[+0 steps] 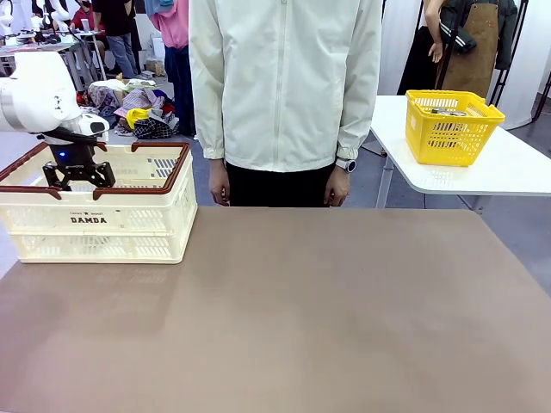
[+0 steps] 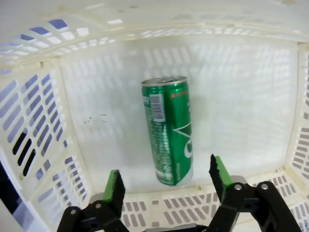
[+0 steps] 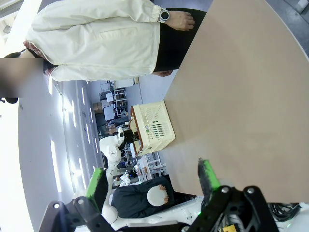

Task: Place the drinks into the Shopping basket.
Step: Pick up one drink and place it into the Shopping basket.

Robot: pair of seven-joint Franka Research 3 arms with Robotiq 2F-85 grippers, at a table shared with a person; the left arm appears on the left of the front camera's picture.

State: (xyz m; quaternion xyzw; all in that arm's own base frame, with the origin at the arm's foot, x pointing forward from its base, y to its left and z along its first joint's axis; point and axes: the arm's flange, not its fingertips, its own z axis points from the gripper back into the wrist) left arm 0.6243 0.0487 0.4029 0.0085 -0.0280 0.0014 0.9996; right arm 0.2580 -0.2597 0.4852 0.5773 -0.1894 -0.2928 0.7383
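- Desk (image 1: 327, 310): brown top; I see no drink standing on it.
- Person (image 1: 284, 77): at the far edge, arms hanging by the sides.
- Shopping basket (image 1: 95, 225): cream, brown rim, at the desk's left side near my left arm.
- Yellow basket (image 1: 448, 142): on a separate white table, well apart.
- Right hand (image 3: 152, 169): fingers spread, gripping nothing, above the desk and far from the Shopping basket.
- Left hand (image 2: 165, 170): inside the Shopping basket's rim, fingers spread wide, gripping nothing.
- Drink can (image 2: 170, 130): green, lying on its side on the Shopping basket's floor, directly beyond the left hand. Its long axis crosses the finger line, bottom end between the pads, untouched. I judge a straight lift clears it.
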